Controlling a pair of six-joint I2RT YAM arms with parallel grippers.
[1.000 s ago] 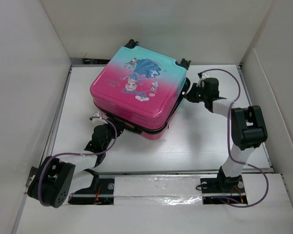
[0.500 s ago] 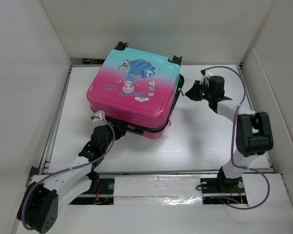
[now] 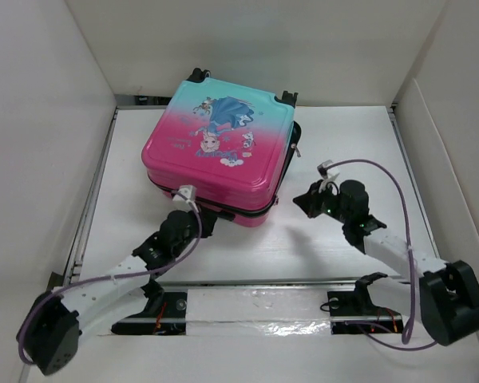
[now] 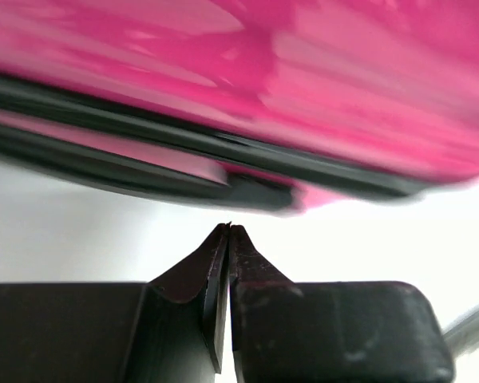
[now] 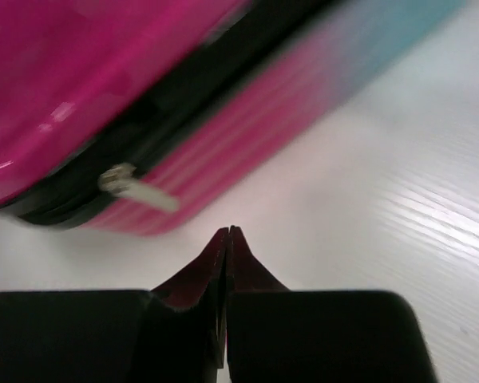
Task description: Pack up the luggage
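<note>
We see the white surface (image 3: 335, 144) carrying the luggage (image 3: 219, 148) in the upper middle of the frame. It lies flat and closed, its teal wheeled end toward the top and its pink end toward the bottom, slightly skewed. The left tool (image 3: 206, 219) sits just beside the lower pink edge, fingers pressed together, empty. The right tool (image 3: 301, 199), likewise closed on nothing, is near the lower right corner.
</note>
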